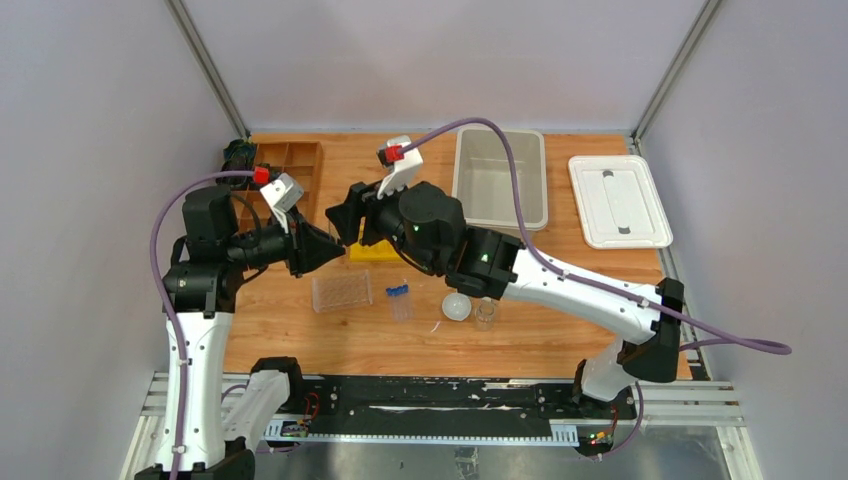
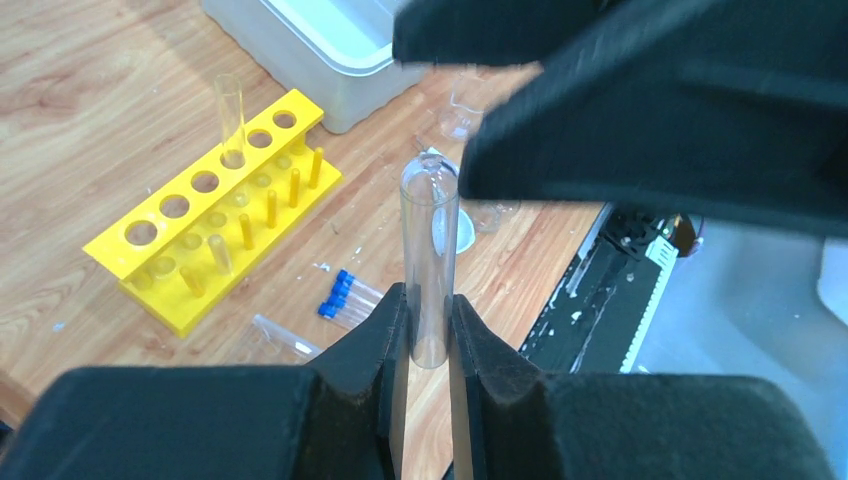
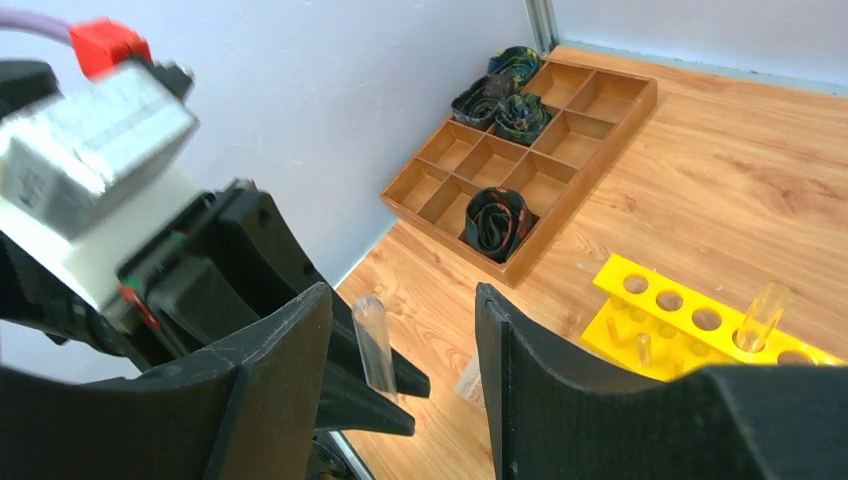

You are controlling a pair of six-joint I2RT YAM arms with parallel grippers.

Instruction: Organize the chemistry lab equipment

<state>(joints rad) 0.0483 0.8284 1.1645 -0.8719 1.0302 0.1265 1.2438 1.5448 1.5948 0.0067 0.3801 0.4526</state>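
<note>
Holding: left gripper [image 2: 428, 312] is clamped tight on a clear test tube [image 2: 430, 250], upright and gripped near its lower end, in the air on the near side of the yellow rack [image 2: 160, 225].
Other arm: right gripper [image 3: 402, 300] has its jaws standing apart with nothing in them, just beside that tube's top.
Rack: a second clear tube [image 2: 231, 115] stands in one hole.
Edges: the table [image 1: 600, 290] ends just past the blue-capped tubes [image 2: 345, 298], which lie flat in front of the yellow rack; a grey tub [image 1: 500, 133] sits just behind it.
Nearby: clear plastic rack [image 1: 341, 291], white bowl [image 1: 456, 306] and beaker [image 1: 485, 313] lie nearer than the yellow rack; the wooden tray [image 3: 520, 170] is well apart, by the wall.
Pose: both arms bend inward, wrists nose to nose.
</note>
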